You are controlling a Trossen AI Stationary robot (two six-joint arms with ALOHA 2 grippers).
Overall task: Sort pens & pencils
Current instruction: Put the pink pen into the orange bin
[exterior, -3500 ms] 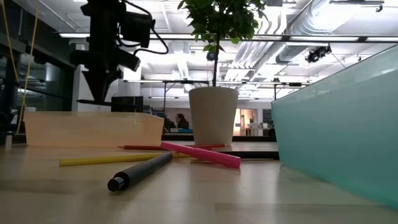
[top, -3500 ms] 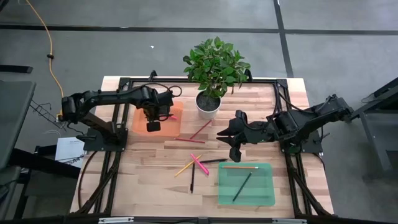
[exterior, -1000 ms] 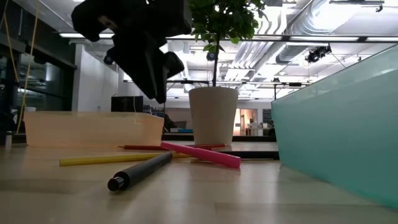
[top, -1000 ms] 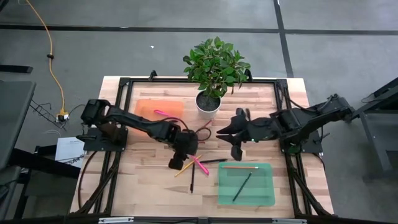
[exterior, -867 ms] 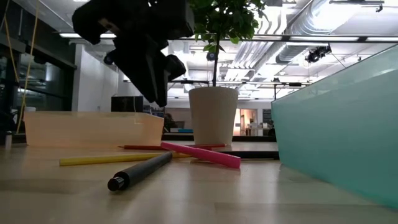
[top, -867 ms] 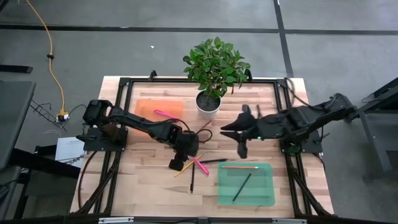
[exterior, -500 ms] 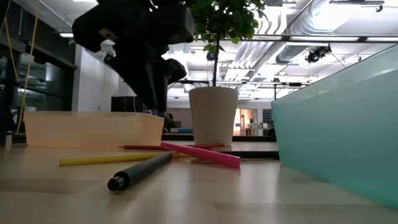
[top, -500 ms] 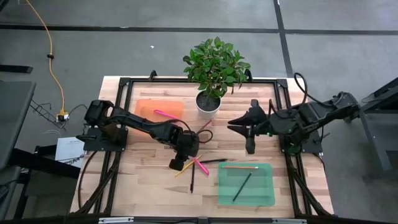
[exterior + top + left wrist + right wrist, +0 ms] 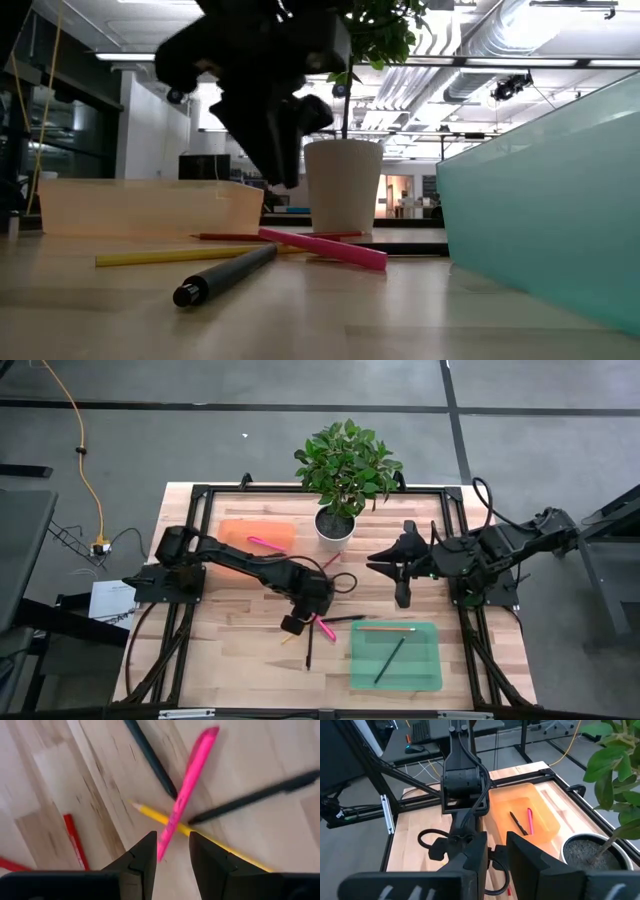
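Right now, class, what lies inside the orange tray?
The orange tray holds a pink pen and a black pen side by side, as the right wrist view shows. From above, the left arm covers part of the tray.

No readable text, labels, brand marks, numbers or signs are showing in any of the four views. Nothing legible is appearing on the pens, the pencils, the trays, the plant pot, the arms or the table, and the room behind is offering no sign that can be read.
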